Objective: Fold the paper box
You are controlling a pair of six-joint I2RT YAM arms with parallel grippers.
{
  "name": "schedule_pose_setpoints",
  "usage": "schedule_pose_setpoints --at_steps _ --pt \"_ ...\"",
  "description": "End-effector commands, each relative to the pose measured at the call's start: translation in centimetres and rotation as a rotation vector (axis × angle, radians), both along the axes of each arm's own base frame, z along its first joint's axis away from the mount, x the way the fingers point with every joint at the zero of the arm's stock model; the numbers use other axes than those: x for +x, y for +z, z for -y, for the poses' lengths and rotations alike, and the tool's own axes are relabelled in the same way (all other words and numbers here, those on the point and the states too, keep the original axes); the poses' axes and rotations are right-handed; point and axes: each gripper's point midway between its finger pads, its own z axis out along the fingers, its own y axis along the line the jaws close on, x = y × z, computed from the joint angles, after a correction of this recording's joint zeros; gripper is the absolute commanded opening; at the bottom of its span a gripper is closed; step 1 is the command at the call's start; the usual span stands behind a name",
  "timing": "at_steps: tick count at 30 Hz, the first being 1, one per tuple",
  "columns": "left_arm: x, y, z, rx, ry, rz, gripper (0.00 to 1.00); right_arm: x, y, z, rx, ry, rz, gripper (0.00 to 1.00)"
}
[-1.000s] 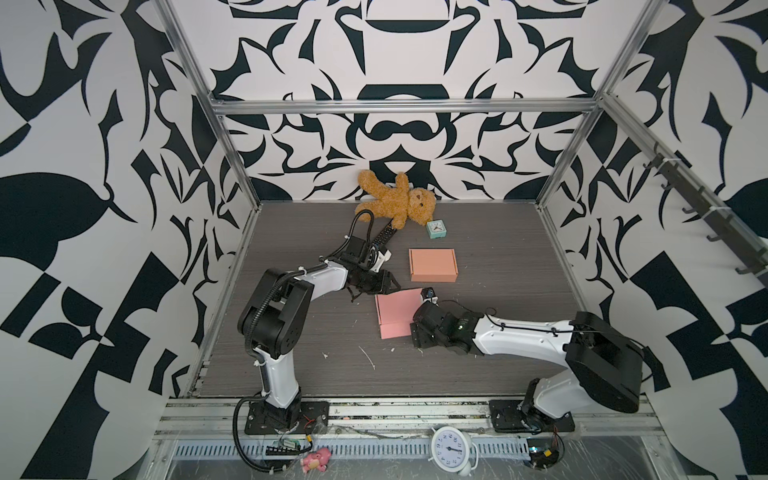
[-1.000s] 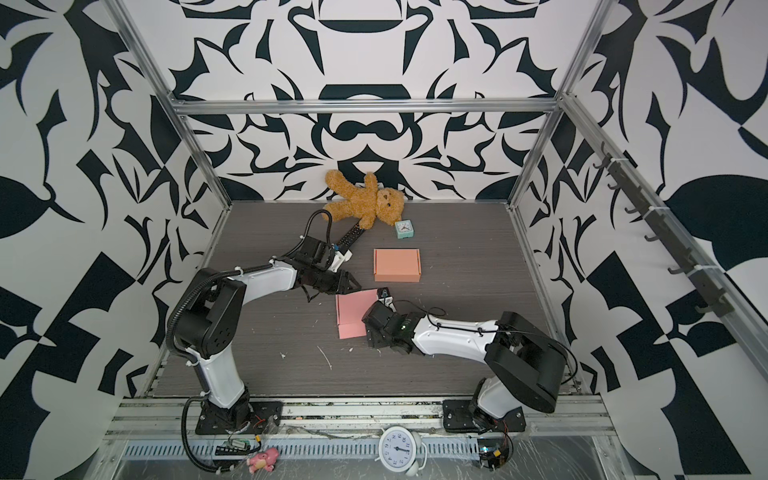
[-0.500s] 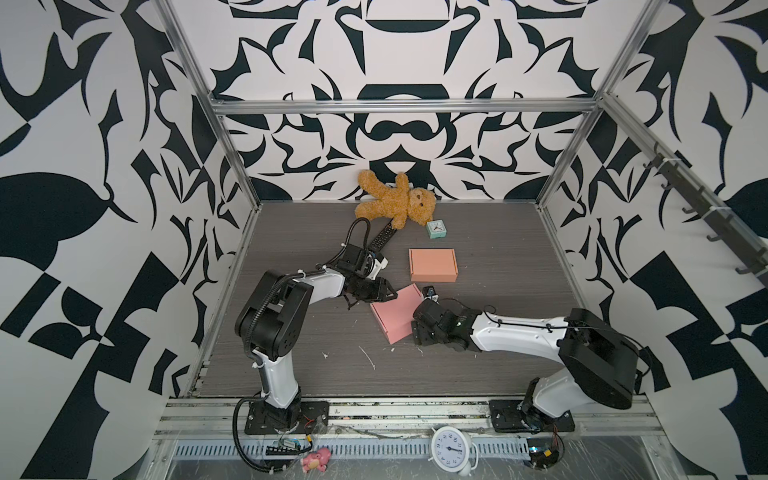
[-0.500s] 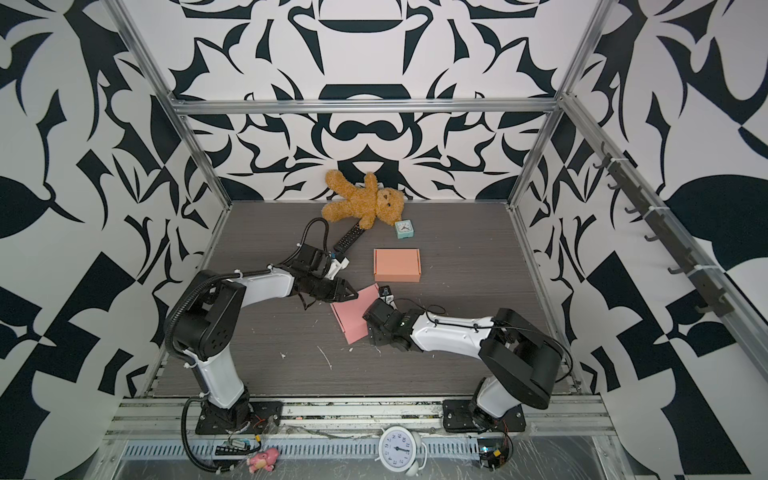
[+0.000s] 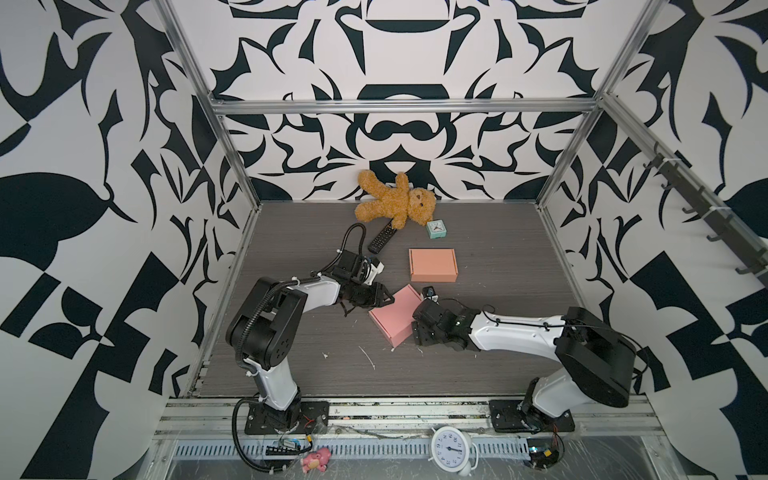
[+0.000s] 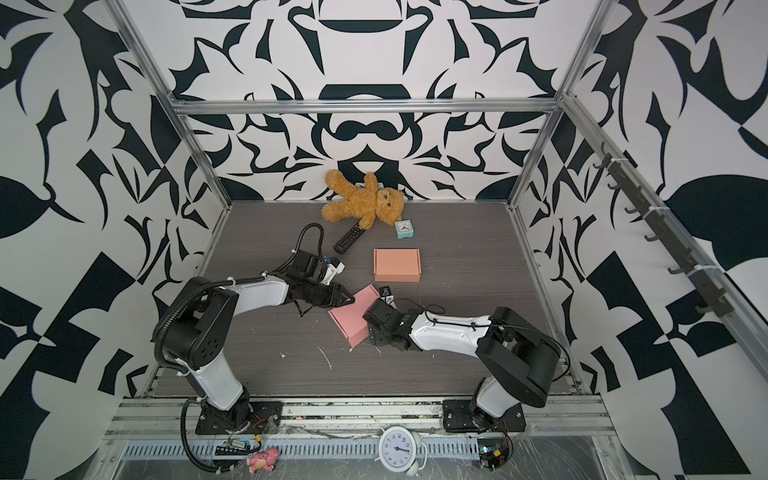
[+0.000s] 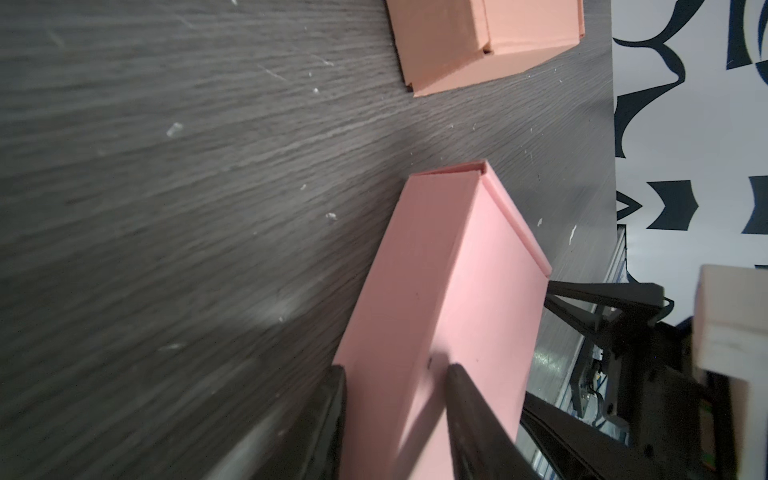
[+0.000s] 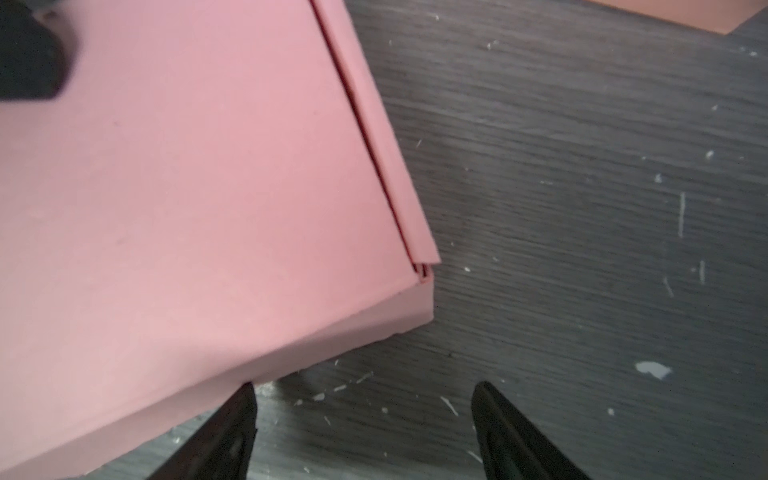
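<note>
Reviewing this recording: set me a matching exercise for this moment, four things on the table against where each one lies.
Things
1. pink box
2. orange box
3. teddy bear
4. remote control

Places
A. against the back wall
B. angled on the table, between the left gripper and the right gripper
C. lying slantwise just in front of the bear
D. closed, mid-table, with no gripper at it

Pairs: 1-B, 2-D, 3-A, 4-C
</note>
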Motion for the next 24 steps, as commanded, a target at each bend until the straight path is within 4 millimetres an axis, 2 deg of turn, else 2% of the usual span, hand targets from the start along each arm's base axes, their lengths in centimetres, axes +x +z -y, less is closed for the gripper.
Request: schedule_pose_setpoints --at_steps 1,16,24 --pt "-1.9 0.0 0.1 -0.020 -0.016 -0.053 0.41 1.1 1.3 -0.5 0.028 -0.016 0.049 0.83" --pt "-4.1 -0.4 -0.6 -0.024 -0.002 -0.069 0.40 1.1 1.4 -0.6 0.034 -0.017 0.051 0.83" --pt "-4.6 0.2 -0.3 -0.046 -0.003 -0.075 0.40 1.4 1.6 -1.9 0.073 -0.003 0.039 0.82"
